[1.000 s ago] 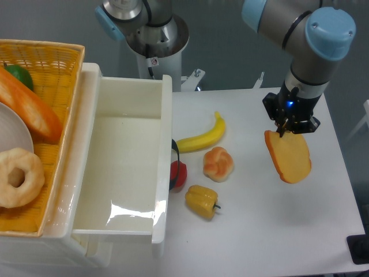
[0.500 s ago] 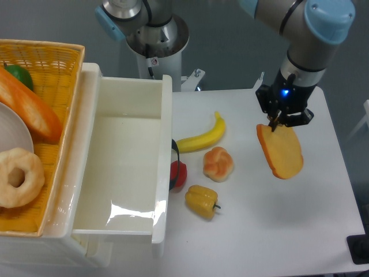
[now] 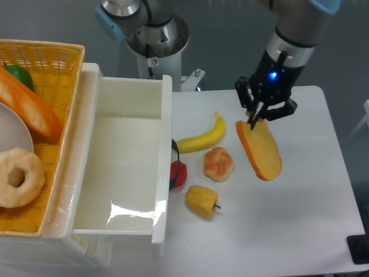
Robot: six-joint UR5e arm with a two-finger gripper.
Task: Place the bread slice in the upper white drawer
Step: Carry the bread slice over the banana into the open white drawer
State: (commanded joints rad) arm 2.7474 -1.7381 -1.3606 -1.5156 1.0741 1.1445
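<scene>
Right now the tool (image 3: pixel 254 119) is pinching the bread slice (image 3: pixel 260 149) by its top edge; slice hangs tilted below the tool, clear of the worktop (image 3: pixel 277 225), orange-brown crust edge facing left, pale face to the right. Arm comes down from the top right w/ a blue light lit on the wrist just above the tool.

Slice is over the right half of the worktop, just right of the small knobbly bun (image 3: pixel 218 163) and well right of the upper white drawer (image 3: pixel 127 167). Drawer is pulled out & open at the left, glossy inside, nothing visible in it; black handle (image 3: pixel 174 164) on its right-hand front, facing the worktop items.

Other bits on the worktop, between drawer and slice:
- banana (image 3: pixel 203 136), lying diagonal, upper end toward the tool
- red item (image 3: pixel 179 174) right beside the handle, partly hidden, can't tell what it is
- yellow pepper (image 3: pixel 202 201), below the bun, on its side

Far left, touching the drawer's far side: yellow wicker basket (image 3: pixel 55 55) holding a long orange loaf (image 3: pixel 29 108), a green item (image 3: pixel 20 75) at the top, a white plate (image 3: pixel 14 135) cut off by the frame, and a pale ring doughnut (image 3: pixel 17 176).

Robot base (image 3: pixel 149 26) stands behind the drawer, top centre.
</scene>
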